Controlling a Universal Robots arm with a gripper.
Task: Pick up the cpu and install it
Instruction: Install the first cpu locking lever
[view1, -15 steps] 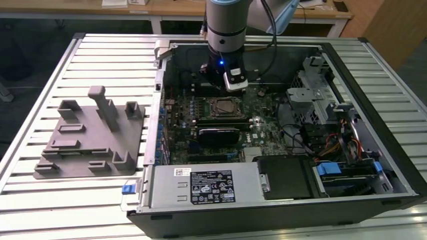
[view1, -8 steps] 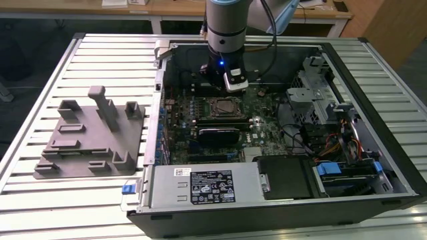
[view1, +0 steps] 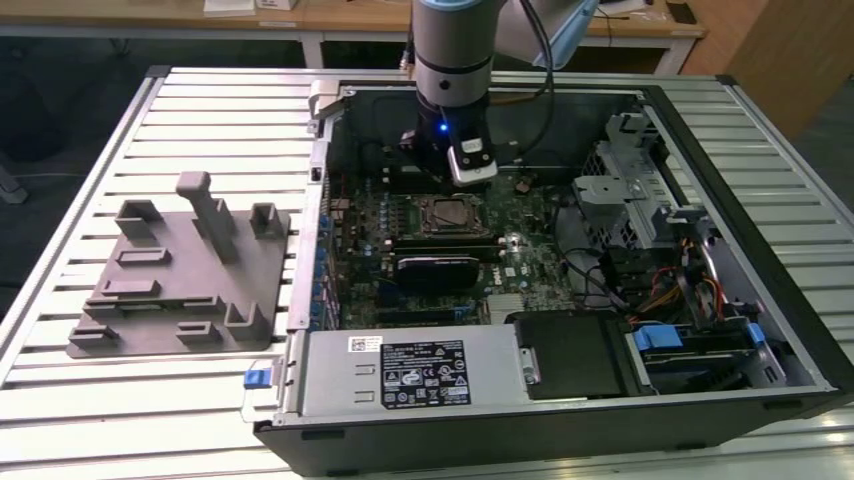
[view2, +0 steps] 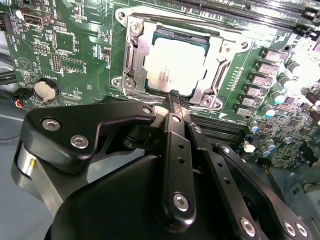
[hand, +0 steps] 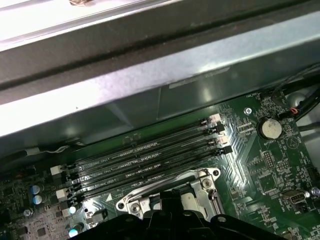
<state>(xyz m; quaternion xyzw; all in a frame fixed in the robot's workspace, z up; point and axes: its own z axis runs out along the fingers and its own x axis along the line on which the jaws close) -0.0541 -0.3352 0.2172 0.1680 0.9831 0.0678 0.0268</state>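
On the exterior view's left we see the grey plastic holder block (view1: 180, 270), well apart from the silver metal-framed socket (view1: 447, 212). The small silvery-white square cpu (view2: 172, 66) sits seated inside that socket. Our black gripper (view2: 174, 95) hovers just beside it, fingers pressed together, holding nothing.

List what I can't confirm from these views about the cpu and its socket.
- Second wrist view: the cpu lies in the socket, but its near edge is hidden behind the gripper.
- First wrist view: most of the socket is cut off by the picture's edge and the gripper's body.
- Exterior view: the socket is too small to show whether the cpu sits flat.
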